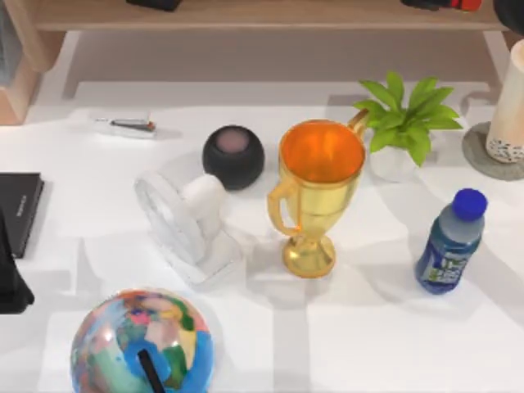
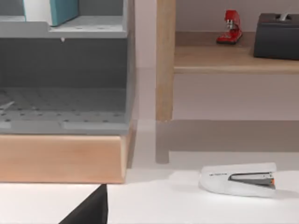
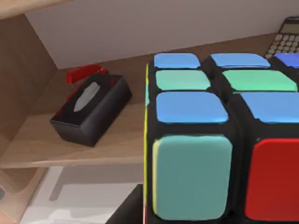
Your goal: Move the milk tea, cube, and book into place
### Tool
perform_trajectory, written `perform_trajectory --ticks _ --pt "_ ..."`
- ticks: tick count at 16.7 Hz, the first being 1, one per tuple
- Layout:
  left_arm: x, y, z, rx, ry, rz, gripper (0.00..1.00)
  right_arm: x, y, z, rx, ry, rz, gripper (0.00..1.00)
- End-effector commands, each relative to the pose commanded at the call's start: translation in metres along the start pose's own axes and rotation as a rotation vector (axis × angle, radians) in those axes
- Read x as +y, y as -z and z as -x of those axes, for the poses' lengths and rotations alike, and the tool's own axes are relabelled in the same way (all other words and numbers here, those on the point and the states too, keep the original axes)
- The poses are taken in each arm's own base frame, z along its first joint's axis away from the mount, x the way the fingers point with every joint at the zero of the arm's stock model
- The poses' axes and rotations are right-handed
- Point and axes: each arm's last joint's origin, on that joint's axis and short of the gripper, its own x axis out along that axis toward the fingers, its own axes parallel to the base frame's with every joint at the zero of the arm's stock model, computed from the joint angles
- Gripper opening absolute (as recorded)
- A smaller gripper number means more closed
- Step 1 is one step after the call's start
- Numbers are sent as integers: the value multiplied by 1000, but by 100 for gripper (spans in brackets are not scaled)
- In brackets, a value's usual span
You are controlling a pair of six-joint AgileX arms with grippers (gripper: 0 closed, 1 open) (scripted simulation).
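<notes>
Top view: white surface (image 1: 368,336) is crowded. The milk tea (image 1: 509,106) stands on a grey coaster (image 1: 483,155) at the far right edge, partly cut off by the frame. Just left of it is a potted plant (image 1: 407,123), and nearer the front is a blue-capped bottle (image 1: 450,241); its label is not readable. A gold trophy (image 1: 315,192) stands mid-surface, with a black round speaker (image 1: 233,155) and a white desk fan (image 1: 190,225) to its left. A globe (image 1: 143,344) sits at the front left. A white stapler (image 1: 127,125) lies at the back left, and a thin black book (image 1: 18,209) lies at the left edge.

Right wrist view: the cube (image 3: 219,140) is very close to the camera, over a wooden shelf (image 3: 107,140). Blue, green, teal and red squares are visible. A black tissue box (image 3: 91,109) with a small red appliance (image 3: 84,73) behind it lies on that shelf, and a calculator (image 3: 285,42) lies further along. Right jaws: cannot tell if they grip the cube.

Left wrist view: the book (image 2: 58,10) stands on the upper tier of a grey rack (image 2: 70,84), next to something white. The white stapler's small print is illegible. Left jaws: cannot tell their state.
</notes>
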Motion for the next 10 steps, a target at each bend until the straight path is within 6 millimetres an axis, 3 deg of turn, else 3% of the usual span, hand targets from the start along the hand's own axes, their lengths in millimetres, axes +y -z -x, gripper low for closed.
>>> perform_trajectory --ticks 5,8,10 --pt "0 0 0 0 0 0 100 -23 -50 -63 -277 153 209 0" --pt "0 0 0 0 0 0 100 -46 -62 -90 -335 240 279 0" --pt "0 0 0 0 0 0 100 -50 -64 -94 -342 254 289 0"
